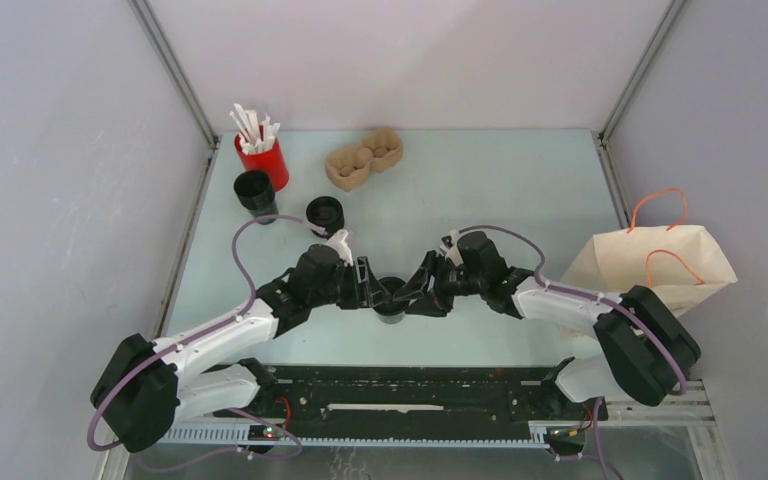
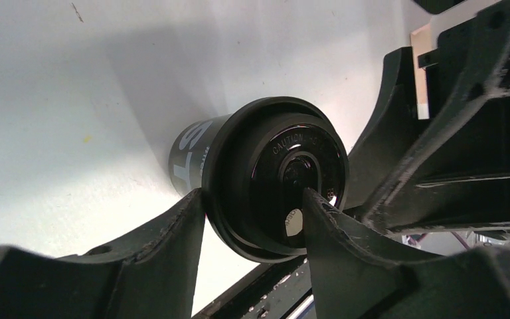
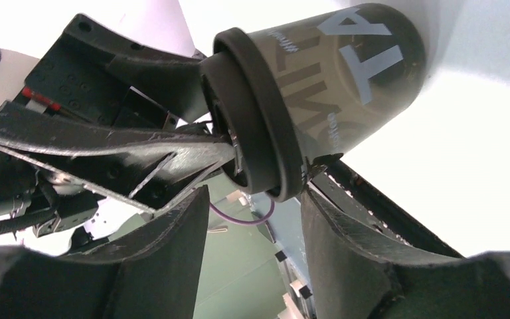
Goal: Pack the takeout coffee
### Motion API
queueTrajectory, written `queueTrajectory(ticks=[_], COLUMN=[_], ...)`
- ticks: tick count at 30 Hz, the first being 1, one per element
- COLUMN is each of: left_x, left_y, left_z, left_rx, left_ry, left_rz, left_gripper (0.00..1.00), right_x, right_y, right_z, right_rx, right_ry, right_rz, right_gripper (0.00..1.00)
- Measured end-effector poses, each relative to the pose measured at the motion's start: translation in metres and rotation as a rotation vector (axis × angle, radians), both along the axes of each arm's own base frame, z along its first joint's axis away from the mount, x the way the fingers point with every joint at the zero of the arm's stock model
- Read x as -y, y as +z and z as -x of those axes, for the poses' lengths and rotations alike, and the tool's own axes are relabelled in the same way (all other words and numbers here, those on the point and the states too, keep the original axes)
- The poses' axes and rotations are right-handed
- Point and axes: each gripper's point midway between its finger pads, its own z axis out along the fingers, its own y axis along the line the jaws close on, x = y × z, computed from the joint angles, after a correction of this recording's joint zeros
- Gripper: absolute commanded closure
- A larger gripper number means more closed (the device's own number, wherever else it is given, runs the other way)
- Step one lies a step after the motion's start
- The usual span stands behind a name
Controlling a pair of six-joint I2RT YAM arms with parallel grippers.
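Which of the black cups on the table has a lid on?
The small black tapered cup between the left gripper and right gripper: it wears a black round lid. The black cup beside the red cup is open-topped.

The left arm (image 1: pixel 220 335) and right arm (image 1: pixel 570 305) stretch low and inward, meeting at the small black lidded disposable coffee cup (image 1: pixel 391 312). The left gripper (image 2: pixel 252 199) has one finger at the cup's lid rim and one across the lid face, though a firm grip cannot be told. The right gripper (image 3: pixel 252 199) stands parted just beside the lid.

Blk cup (image 2: pixel 265 173), white lettering (image 2: pixel 187 156)
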Motion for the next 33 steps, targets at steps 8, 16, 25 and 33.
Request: queueTrajectory(ticks=[8,16,25,33], left_x=[-0.001,-0.001,0.0,0.002], left_y=[0.0,-0.001,-0.001,-0.002], left_z=[-0.002,-0.004,-0.009,-0.01], left_rx=[0.006,0.015,0.029,0.03], left_ry=[0.008,0.015,0.027,0.025], left_rz=[-0.002,-0.003,-0.003,-0.001], left_gripper=[0.46,0.48,0.48,0.48], right_x=[-0.004,-0.001,0.0,0.01], right_y=[-0.012,-0.013,-0.023,-0.009], right_z=[-0.004,-0.009,-0.01,-0.033], right_rx=[-0.02,-0.011,-0.035,0.149], right_ry=[-0.001,-0.016,0.0,0.101], right_rz=[0.003,0.003,0.009,0.088], right_gripper=[0.35,0.55,0.36,0.22])
